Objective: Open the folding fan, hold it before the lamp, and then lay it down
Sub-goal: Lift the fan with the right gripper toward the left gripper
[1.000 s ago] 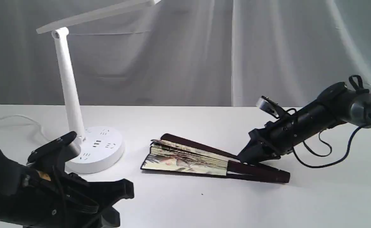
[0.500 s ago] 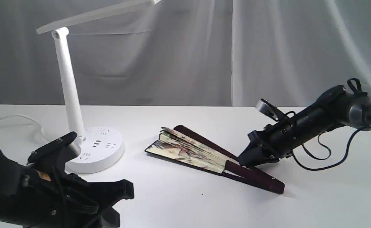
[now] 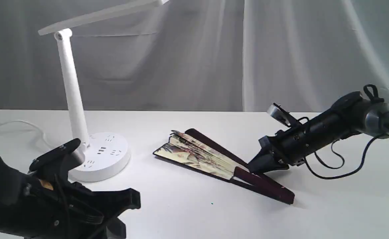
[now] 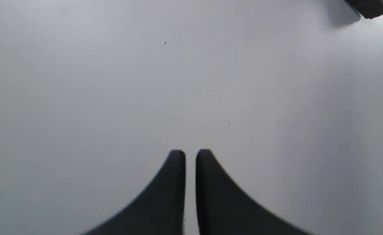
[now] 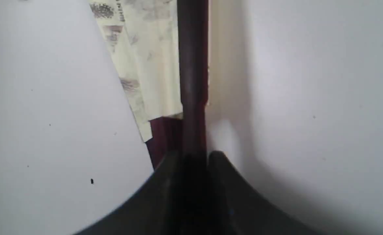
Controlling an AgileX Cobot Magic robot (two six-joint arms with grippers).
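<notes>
Two grippers: right gripper [image 3: 252, 166] clamps a guard; left gripper [image 4: 190, 153] nearly closed, empty.
Folding fan [image 3: 197, 156]: slightly spread, resting on table [image 3: 181, 215].

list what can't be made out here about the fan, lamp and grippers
Lamp: head cut off by the exterior view's top edge.
Folding fan: painting mostly folded inside pleats, too small in the exterior view.
Its guard inside the right gripper: hidden by the fingers, blurred, right wrist view.
Dark object: cut by the left wrist view's edge, unidentifiable.
</notes>
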